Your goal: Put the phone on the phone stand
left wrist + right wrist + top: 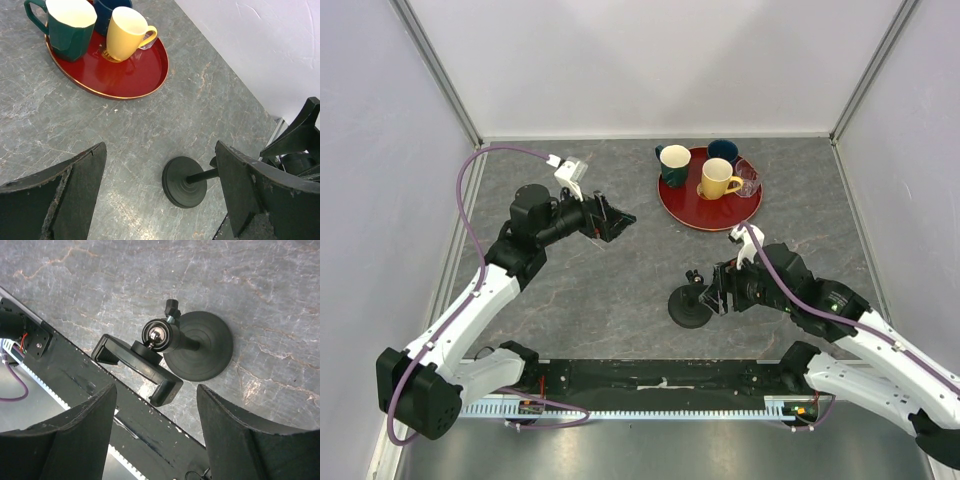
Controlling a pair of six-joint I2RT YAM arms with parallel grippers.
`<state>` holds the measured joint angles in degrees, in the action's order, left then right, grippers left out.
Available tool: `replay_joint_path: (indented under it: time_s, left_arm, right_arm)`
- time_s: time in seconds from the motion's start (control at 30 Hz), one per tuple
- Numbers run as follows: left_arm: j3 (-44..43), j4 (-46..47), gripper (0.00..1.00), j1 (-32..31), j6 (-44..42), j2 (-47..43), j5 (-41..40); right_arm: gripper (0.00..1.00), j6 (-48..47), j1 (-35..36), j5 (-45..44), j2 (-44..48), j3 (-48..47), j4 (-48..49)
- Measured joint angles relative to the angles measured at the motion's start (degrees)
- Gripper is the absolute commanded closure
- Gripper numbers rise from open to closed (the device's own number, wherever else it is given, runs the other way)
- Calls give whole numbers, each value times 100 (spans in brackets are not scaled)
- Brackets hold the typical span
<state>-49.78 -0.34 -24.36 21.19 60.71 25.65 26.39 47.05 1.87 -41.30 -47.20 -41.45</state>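
The stand (690,308) sits at 9 o'clock from the right gripper (719,290), whose fingers are spread. From above, its clamp is hard to make out. The left gripper (618,218), also spread, hangs at 10 o'clock.

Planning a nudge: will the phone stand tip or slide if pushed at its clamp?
Probably tips rather than slides: the phone stand carries its clamp on a thin stem above a small disc base. The ball joint may swivel first.

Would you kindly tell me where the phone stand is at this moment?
In the top view, the phone stand sits on the table right of centre, just left of the right gripper, below the red tray.
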Motion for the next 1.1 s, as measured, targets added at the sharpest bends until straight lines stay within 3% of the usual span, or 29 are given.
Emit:
replay_joint_path:
  time_s: [0.4,0.63,0.73,0.87,1.1]
  left_arm:
    - [-22,-48,5,-92,0,37,-2]
    - [-33,-133,5,-127,-2,55,-11]
    - [-33,-138,5,-136,-2,55,-13]
    - [-44,-153,5,-149,0,55,-22]
    - [-52,-186,5,-155,-2,55,-52]
  right_arm:
    - [43,61,0,66,-195,28,103]
    - [68,48,0,24,-299,188,267]
    - [86,39,-2,-105,-243,216,326]
    - [100,22,-7,-295,-131,289,452]
    - [100,181,0,-540,-105,374,688]
